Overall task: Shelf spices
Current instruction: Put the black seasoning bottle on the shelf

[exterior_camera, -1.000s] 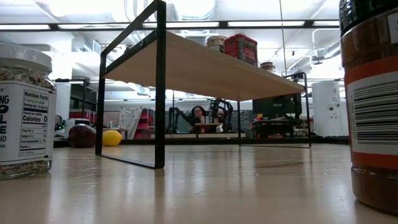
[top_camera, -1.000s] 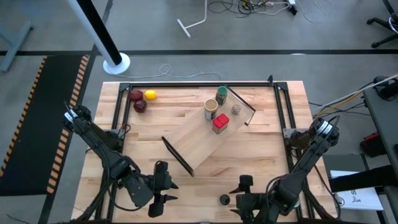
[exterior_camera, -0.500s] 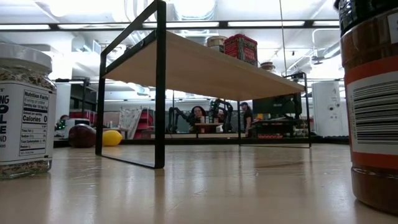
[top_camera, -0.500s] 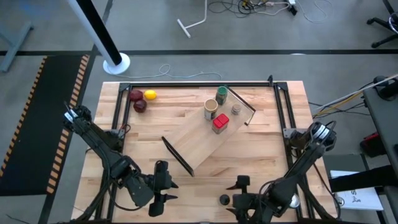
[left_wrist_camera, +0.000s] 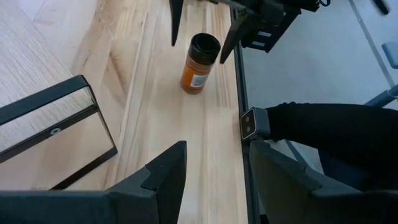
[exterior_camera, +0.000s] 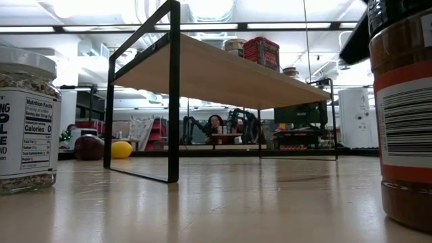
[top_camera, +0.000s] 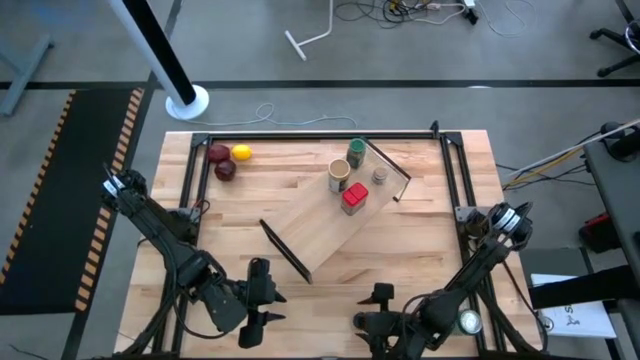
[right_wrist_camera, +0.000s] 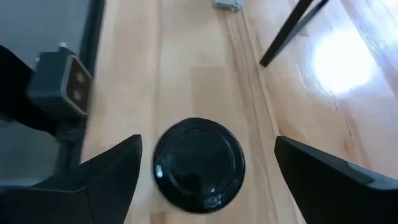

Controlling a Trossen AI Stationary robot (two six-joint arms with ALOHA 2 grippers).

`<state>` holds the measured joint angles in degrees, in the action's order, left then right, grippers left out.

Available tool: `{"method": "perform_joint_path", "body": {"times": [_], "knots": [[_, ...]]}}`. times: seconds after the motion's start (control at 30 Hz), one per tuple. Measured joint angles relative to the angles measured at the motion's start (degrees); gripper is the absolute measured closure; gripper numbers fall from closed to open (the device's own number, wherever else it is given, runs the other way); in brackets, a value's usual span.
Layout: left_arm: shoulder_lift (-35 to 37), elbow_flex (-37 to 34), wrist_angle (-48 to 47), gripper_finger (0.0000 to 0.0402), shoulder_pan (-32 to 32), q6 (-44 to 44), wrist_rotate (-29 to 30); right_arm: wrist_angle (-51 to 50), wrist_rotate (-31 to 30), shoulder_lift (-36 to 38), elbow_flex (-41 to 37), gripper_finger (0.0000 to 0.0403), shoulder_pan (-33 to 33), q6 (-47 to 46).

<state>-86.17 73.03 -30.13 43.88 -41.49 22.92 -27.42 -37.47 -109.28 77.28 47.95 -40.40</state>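
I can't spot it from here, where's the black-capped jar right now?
In the high view the black-capped jar stands on the tabletop near its front edge, right of centre, off the shelf, with the open right gripper straddling it.

A black-capped jar of orange spice stands upright on the wooden table, between the spread fingers of the right gripper. The shelf's black end bar stands nearby.

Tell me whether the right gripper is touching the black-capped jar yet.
Apart. In the right wrist view the right gripper is open, with bare wood showing between each finger and the black-capped jar.
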Motion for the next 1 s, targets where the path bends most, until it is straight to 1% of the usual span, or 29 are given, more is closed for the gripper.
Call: {"method": "perform_joint_path", "body": {"times": [0.33,0.43,0.53,0.6,0.8,0.9,1.0], "knots": [[-0.01,0.00,-0.55,0.0237,0.04,-0.52,0.02,1.52,0.52,-4.23,-0.07,0.0059,-1.53,-0.20],[-0.01,0.00,-0.76,0.0237,0.04,-0.62,0.02,1.66,1.39,-4.66,-0.07,0.0069,-2.16,-0.55],[-0.01,0.00,-0.74,0.0237,0.04,-0.64,0.02,1.64,1.90,-4.76,-0.07,0.0098,-2.77,-0.55],[-0.01,0.00,-0.85,0.0237,0.04,-0.70,0.02,1.64,1.92,-4.76,-0.07,0.0127,-3.15,-0.55],[-0.01,0.00,-0.85,0.0237,0.07,-1.10,0.02,1.02,4.97,-4.61,-0.02,0.0236,-4.15,1.47],[-0.01,0.00,-0.85,0.0237,0.07,-1.10,0.02,-1.26,6.58,-3.58,-0.02,0.0236,-4.58,4.86],[-0.01,0.00,-0.81,0.0237,0.07,-1.08,0.04,-5.61,7.12,-1.49,0.45,0.0236,-5.22,8.69]]}}
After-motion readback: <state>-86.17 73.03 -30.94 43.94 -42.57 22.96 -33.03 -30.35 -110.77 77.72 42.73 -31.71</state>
